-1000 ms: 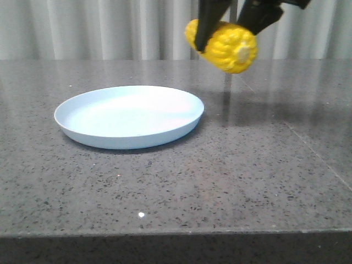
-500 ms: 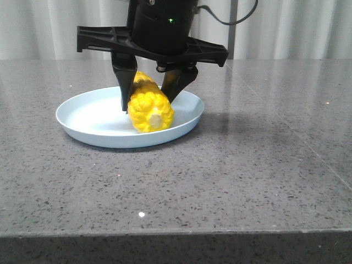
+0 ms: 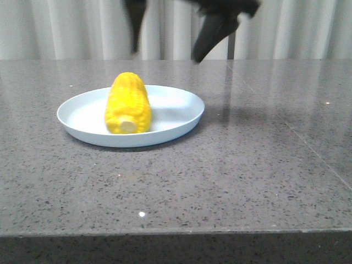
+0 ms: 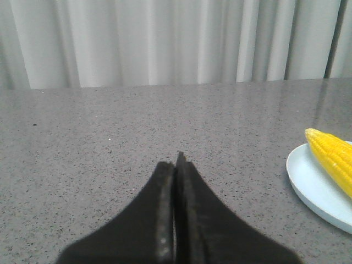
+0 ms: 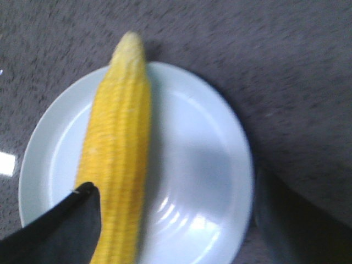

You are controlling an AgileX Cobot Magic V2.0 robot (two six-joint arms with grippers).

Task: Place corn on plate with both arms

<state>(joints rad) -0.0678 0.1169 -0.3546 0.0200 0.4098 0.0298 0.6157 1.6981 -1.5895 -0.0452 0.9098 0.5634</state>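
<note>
Bright yellow corn cob (image 3: 128, 103) lies on the round pale blue plate (image 3: 181, 118), left of centre, stub nearest. My right tool (image 3: 168, 41) hangs above, spread wide, empty; left tool (image 4: 175, 181) pinched closed, empty.
</note>
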